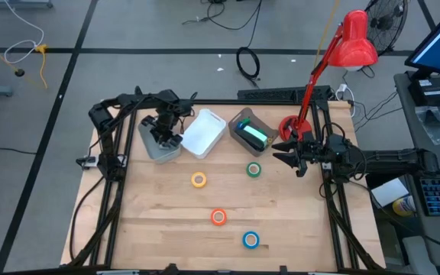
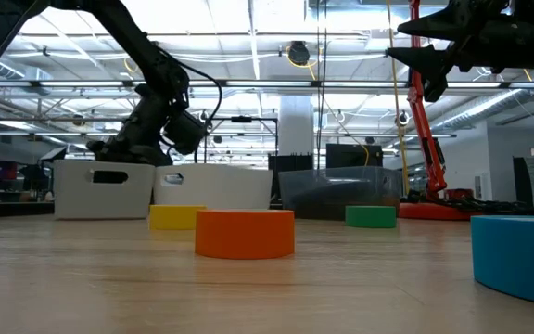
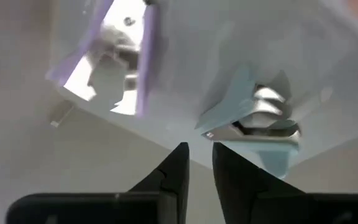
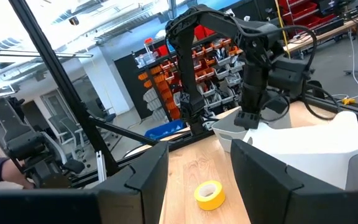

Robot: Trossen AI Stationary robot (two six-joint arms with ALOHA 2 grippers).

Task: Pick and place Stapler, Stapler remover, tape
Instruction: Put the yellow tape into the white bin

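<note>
My left gripper (image 1: 163, 139) (image 3: 197, 163) hangs over the grey-white bin (image 1: 156, 147) at the table's far left, its fingers open by a narrow gap with nothing between them. Two staple removers lie on that bin's floor: a light blue one (image 3: 260, 115) just beyond the fingertips and a purple one (image 3: 118, 59). My right gripper (image 1: 292, 157) (image 4: 199, 149) is open in the air near the table's right edge. A green stapler (image 1: 255, 137) lies in the dark bin (image 1: 242, 121). The yellow (image 1: 198, 179), green (image 1: 253, 169), orange (image 1: 218, 217) and blue (image 1: 250, 240) tape rolls lie flat on the table.
A white bin (image 1: 203, 131) stands between the grey-white bin and the dark bin along the far edge. A red desk lamp's base (image 1: 290, 126) sits at the far right, close to my right gripper. Bare wood lies between the tape rolls and along the near edge.
</note>
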